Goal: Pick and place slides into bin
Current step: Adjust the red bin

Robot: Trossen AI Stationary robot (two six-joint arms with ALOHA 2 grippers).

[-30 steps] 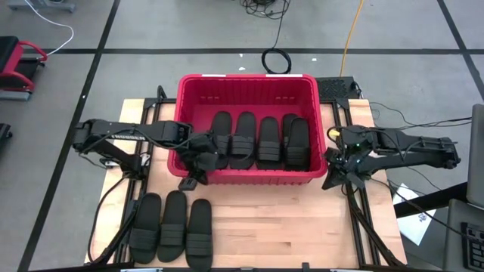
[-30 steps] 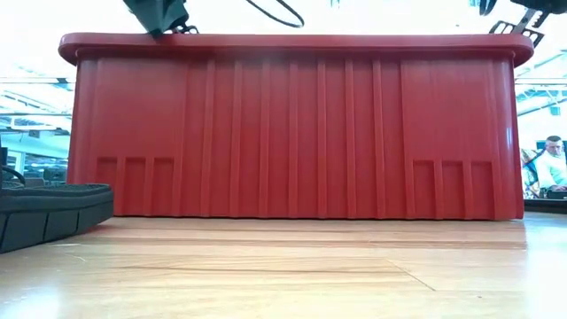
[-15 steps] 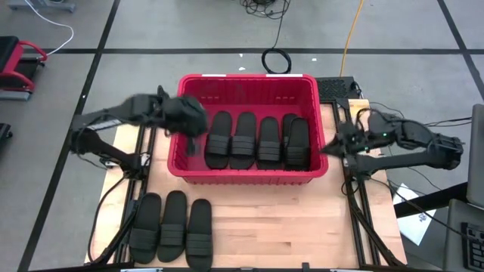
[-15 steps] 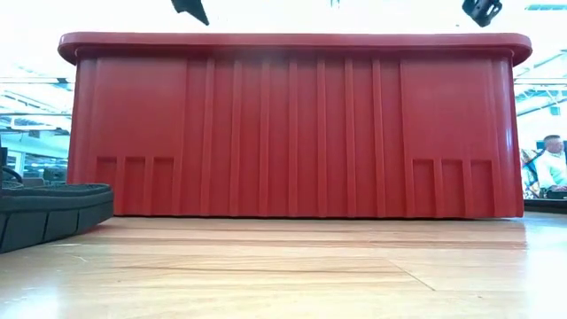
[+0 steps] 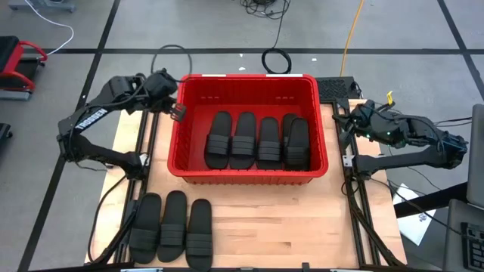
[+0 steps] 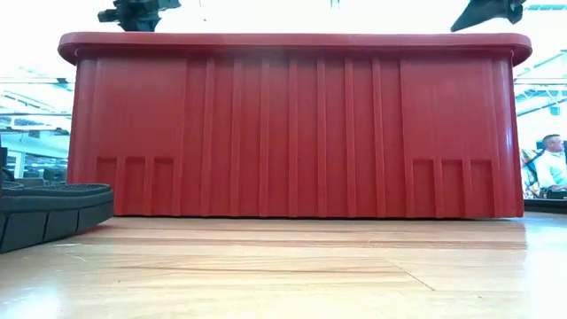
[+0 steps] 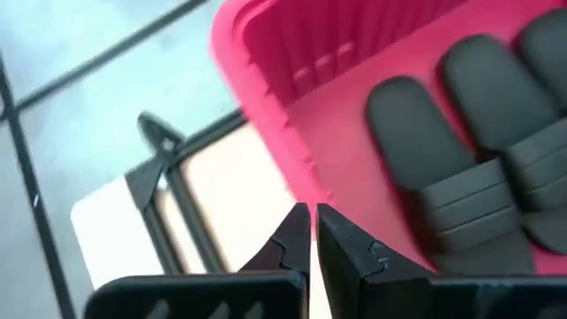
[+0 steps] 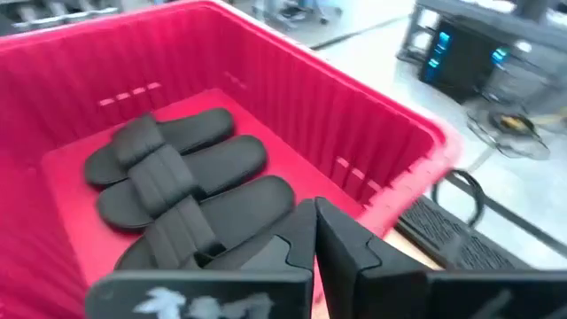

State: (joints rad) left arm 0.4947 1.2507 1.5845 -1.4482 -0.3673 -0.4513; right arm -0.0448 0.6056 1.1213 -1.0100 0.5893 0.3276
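The red bin [image 5: 246, 172] stands in the middle of the table. Several black slides [image 5: 257, 140] lie side by side on its floor, and they also show in the left wrist view [image 7: 461, 151] and the right wrist view [image 8: 177, 173]. Three more slides [image 5: 172, 227] lie flat on the table at the near left; one shows in the low view [image 6: 53, 208]. My left gripper [image 5: 178, 112] is shut and empty, above the bin's left wall near its far corner [image 7: 266, 115]. My right gripper [image 5: 350, 121] is shut and empty, to the right of the bin and clear of it.
The bin's tall ribbed front wall [image 6: 292, 124] fills the low view. Metal frame rails [image 5: 147, 143] run along both table sides. Bare wood [image 5: 287, 227] lies near the front, to the right of the three slides. A person [image 6: 554, 164] sits in the room beyond the table.
My left gripper has risen from the bin's near-left corner and gone toward the table's far left, ending over the bin's left wall. My right gripper has risen and gone from beside the bin's near-right corner toward the far edge. The slides have kept still.
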